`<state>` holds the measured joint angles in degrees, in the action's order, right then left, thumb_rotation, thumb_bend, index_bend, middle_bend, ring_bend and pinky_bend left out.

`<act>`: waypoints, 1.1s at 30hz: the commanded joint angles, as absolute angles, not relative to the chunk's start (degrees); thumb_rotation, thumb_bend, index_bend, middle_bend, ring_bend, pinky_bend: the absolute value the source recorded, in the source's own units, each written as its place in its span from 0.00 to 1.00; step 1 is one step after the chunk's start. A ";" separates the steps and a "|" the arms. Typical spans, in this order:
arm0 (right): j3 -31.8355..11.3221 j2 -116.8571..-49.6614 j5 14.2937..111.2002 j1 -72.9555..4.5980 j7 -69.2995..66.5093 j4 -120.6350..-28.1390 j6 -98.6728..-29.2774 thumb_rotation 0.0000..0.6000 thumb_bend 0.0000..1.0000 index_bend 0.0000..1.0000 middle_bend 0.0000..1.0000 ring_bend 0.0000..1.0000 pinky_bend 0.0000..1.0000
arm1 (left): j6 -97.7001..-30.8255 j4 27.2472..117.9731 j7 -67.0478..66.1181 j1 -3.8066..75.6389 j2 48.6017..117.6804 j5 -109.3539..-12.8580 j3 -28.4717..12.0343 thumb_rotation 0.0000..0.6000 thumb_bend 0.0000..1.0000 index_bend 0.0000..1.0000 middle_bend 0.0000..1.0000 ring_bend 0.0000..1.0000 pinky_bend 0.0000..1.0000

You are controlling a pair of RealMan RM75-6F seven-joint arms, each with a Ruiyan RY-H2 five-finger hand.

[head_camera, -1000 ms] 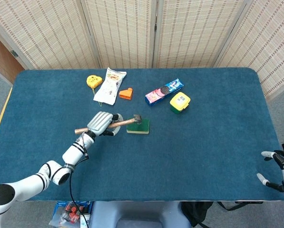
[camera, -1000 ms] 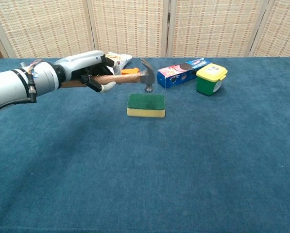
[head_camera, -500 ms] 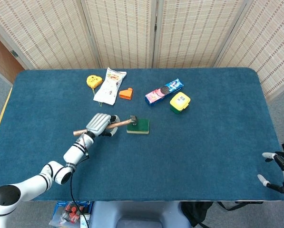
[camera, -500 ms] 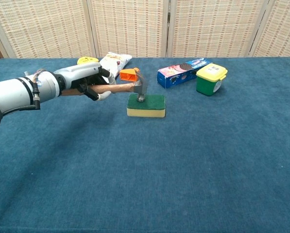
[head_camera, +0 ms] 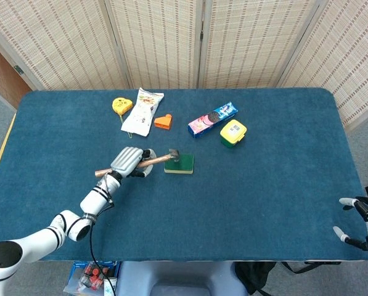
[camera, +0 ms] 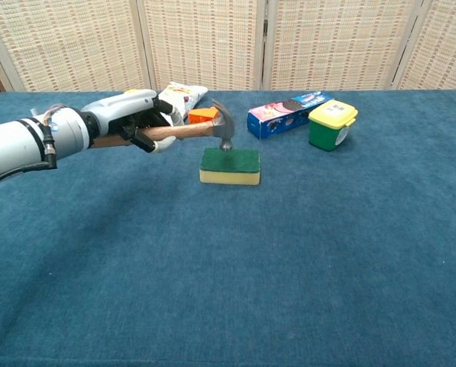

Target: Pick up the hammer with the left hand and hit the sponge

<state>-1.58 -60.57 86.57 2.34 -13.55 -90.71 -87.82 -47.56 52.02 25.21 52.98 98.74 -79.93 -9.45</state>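
My left hand (head_camera: 128, 161) (camera: 133, 118) grips the wooden handle of the hammer (head_camera: 159, 159) (camera: 191, 129), which points right. Its metal head (camera: 225, 130) hangs just above the left part of the sponge (head_camera: 179, 164) (camera: 229, 165), a green-topped yellow block on the blue table. In the chest view a small gap shows between head and sponge. My right hand (head_camera: 359, 222) shows at the head view's far right edge, off the table, fingers spread and holding nothing.
Behind the sponge lie an orange wedge (head_camera: 164, 121), a white snack bag (head_camera: 142, 110), a yellow tape measure (head_camera: 121, 105), a blue cookie pack (head_camera: 212, 118) and a green tub with a yellow lid (head_camera: 232, 133) (camera: 331, 124). The blue cloth table (head_camera: 245, 203) stretches right and front.
The hammer came down onto the sponge half a second ago and has now lifted slightly off it. The right hand has stayed where it was.
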 commanded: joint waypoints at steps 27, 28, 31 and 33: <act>-1.80 -60.76 86.75 2.19 -13.56 -90.69 -87.78 1.00 0.17 0.31 0.41 0.20 0.20 | -48.92 48.37 26.75 49.40 97.42 -77.85 -9.65 1.00 0.69 0.70 0.82 0.90 1.00; -1.78 -60.78 86.79 2.15 -13.54 -90.69 -87.72 1.00 0.17 0.31 0.41 0.20 0.20 | -48.67 47.36 26.56 49.01 97.60 -77.53 -9.50 1.00 0.69 0.70 0.82 0.90 1.00; -1.78 -60.87 86.90 2.00 -13.50 -90.68 -87.56 1.00 0.17 0.31 0.41 0.20 0.20 | -47.76 44.70 25.78 48.16 98.23 -76.80 -9.05 1.00 0.69 0.70 0.82 0.90 1.00; -1.80 -60.91 86.99 1.87 -13.46 -90.70 -87.47 1.00 0.17 0.31 0.41 0.20 0.20 | -47.46 43.21 25.60 47.61 98.78 -76.51 -8.83 1.00 0.69 0.70 0.82 0.89 1.00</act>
<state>-1.80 -60.91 86.98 1.88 -13.46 -90.70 -87.48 -47.92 44.26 25.94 48.21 98.27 -76.94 -9.14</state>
